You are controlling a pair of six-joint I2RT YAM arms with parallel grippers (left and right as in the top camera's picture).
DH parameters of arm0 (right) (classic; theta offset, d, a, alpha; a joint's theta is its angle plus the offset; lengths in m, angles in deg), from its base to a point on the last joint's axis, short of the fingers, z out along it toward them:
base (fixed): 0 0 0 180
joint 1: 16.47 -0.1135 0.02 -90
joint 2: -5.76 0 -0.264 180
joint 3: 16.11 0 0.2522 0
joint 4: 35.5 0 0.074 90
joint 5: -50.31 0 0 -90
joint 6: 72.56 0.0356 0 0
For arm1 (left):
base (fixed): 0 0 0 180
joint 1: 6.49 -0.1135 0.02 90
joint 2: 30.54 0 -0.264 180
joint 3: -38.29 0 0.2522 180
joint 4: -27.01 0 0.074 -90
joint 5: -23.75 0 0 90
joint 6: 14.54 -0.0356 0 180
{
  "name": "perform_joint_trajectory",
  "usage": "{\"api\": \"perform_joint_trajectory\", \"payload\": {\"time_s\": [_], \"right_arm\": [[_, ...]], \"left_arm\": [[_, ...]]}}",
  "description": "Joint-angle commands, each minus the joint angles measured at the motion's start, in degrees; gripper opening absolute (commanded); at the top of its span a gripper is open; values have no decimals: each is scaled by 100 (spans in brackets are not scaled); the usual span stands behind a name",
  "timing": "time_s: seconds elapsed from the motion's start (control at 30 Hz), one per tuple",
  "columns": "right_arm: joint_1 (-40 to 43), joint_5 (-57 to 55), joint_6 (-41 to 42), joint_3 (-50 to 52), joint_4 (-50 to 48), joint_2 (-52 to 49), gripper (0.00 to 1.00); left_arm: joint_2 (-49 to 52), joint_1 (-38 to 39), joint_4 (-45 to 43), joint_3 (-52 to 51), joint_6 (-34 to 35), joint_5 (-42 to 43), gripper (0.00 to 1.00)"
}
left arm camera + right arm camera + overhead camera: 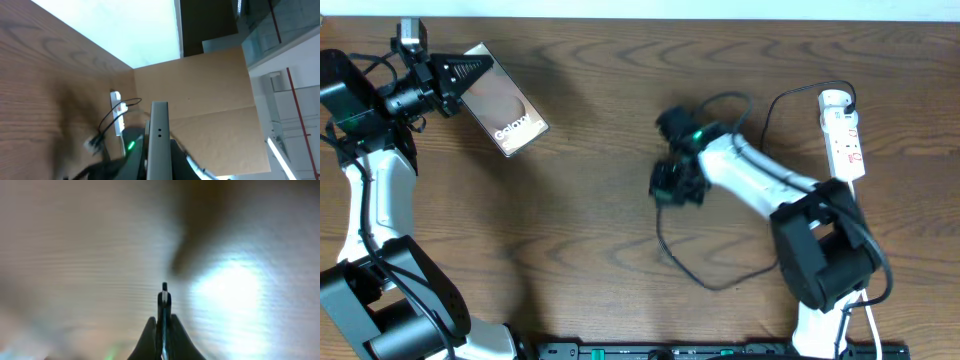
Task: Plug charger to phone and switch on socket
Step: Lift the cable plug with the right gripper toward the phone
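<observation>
The phone [507,108], brownish with white "Galaxy" lettering, is held at the far left, tilted, by my left gripper [458,80], which is shut on its edge. In the left wrist view the phone's grey edge [159,131] stands upright between the jaws [159,167]. My right gripper [672,186] is mid-table and shut on the charger's plug tip [164,291], which sticks out past the closed fingers [163,325]. The thin black charger cable [706,283] loops over the table to the white socket strip [842,130] at the far right. The socket also shows in the left wrist view [116,113].
The right arm's white link [760,175] lies across the table between the gripper and its base [820,250]. A brown cardboard wall [210,95] stands beyond the table. The right wrist view shows the closed fingers and the plug tip over blurred wood with a bright glare.
</observation>
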Motion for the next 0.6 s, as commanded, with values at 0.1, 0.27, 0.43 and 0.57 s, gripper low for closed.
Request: {"api": "perform_joint_trajectory", "payload": {"time_s": [0.1, 0.27, 0.43, 0.57], "right_arm": [[1025, 6166, -2448, -1021, -2044, -17, 1], [1226, 6754, -3386, -1019, -2979, 15, 1], [929, 6754, -4531, -848, -2632, 15, 1], [424, 6752, -5178, -570, -2535, 15, 1]], "left_arm": [[-83, -17, -33, -20, 74, 142, 7], [-83, 0, -33, -20, 74, 142, 7], [-85, 4, -33, -20, 72, 144, 7], [-85, 153, -35, -20, 42, 144, 7]]}}
